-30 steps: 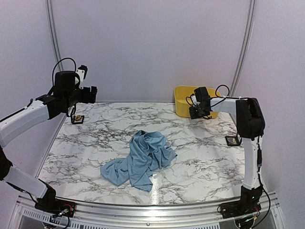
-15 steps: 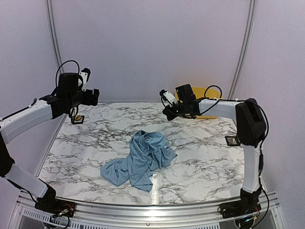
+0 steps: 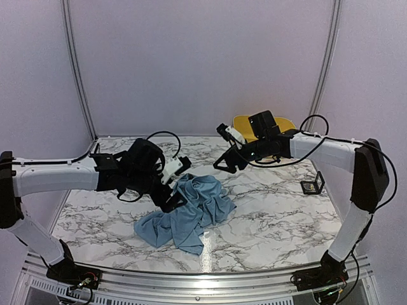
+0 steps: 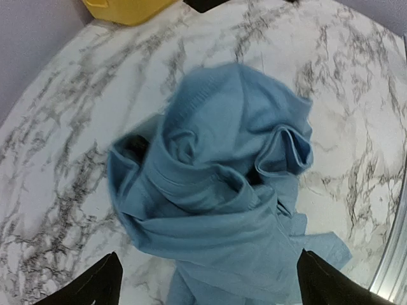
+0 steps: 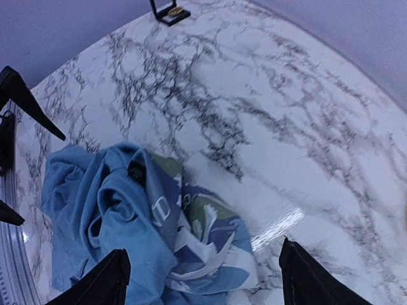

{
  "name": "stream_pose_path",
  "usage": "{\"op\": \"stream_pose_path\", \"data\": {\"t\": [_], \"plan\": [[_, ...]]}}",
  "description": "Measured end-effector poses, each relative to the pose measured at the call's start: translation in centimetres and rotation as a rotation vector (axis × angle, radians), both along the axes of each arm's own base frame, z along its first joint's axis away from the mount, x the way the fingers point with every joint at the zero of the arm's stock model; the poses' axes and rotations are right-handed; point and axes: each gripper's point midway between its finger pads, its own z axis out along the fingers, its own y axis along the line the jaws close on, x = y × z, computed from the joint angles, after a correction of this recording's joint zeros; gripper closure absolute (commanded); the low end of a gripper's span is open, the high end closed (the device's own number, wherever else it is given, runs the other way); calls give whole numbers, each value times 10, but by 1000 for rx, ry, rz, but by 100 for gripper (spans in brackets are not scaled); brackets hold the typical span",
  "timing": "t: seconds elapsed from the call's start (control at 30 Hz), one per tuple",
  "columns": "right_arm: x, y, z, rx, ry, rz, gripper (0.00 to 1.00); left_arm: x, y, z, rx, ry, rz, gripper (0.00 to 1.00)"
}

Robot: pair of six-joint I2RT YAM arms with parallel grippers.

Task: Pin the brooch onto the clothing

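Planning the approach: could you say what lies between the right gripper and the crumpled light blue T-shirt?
Top view: only bare marble tabletop between right gripper and light blue T-shirt.

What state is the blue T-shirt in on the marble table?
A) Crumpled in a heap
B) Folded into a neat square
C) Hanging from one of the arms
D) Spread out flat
A: the T-shirt lies bunched in loose, overlapping folds on the marble table, and nothing is lifting it.
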Motion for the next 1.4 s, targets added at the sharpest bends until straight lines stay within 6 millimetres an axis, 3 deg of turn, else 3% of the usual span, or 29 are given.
{"op": "stream_pose_path", "data": {"t": [0.07, 0.17, 0.27, 0.33, 0.4, 0.5, 0.6, 0.67, 0.77, 0.87, 0.93, 1.0, 1.07, 1.13, 1.2, 1.27, 1.33, 1.4], "plan": [[-24, 6, -25, -27, 71, 40, 24, -19, -6, -29, 63, 66, -42, 2], [-52, 10, -69, -68, 194, 75, 33, -23, -5, -53, 109, 126, -18, 5], [-68, 14, -99, -91, 296, 86, 60, -20, -5, -68, 121, 163, 27, 7], [-71, 16, -107, -89, 324, 95, 77, -19, -8, -79, 120, 188, 52, 12], [-72, 16, -108, -87, 341, 90, 97, -18, -12, -90, 113, 209, 71, 35], [-70, 16, -107, -90, 340, 79, 100, -16, -12, -107, 117, 230, 113, 98], [-61, 12, -103, -105, 327, 46, 100, -11, -8, -111, 128, 209, 151, 100], [-47, 12, -91, -109, 290, 15, 100, 1, -3, -103, 133, 150, 185, 100], [-8, 9, -48, -90, 188, -55, 100, 38, 11, -71, 144, 26, 265, 100], [56, 6, 38, -25, -21, -161, 100, 105, 37, 1, 108, -145, 401, 100], [90, 2, 104, 25, -186, -221, 100, 151, 64, 73, 54, -289, 500, 100], [112, -7, 172, 75, -359, -276, 100, 180, 91, 148, -6, -429, 576, 100], [114, -9, 225, 125, -492, -284, 100, 193, 109, 223, -68, -569, 608, 100], [107, -8, 260, 157, -607, -277, 100, 187, 117, 280, -109, -679, 610, 100], [98, -8, 271, 154, -672, -265, 100, 177, 123, 305, -119, -731, 600, 100], [88, -5, 254, 110, -689, -240, 100, 167, 124, 302, -103, -732, 578, 100], [78, -1, 213, 27, -660, -205, 100, 162, 124, 273, -63, -682, 555, 100], [63, 8, 149, -83, -590, -143, 87, 157, 124, 216, 7, -570, 526, 100]]}}
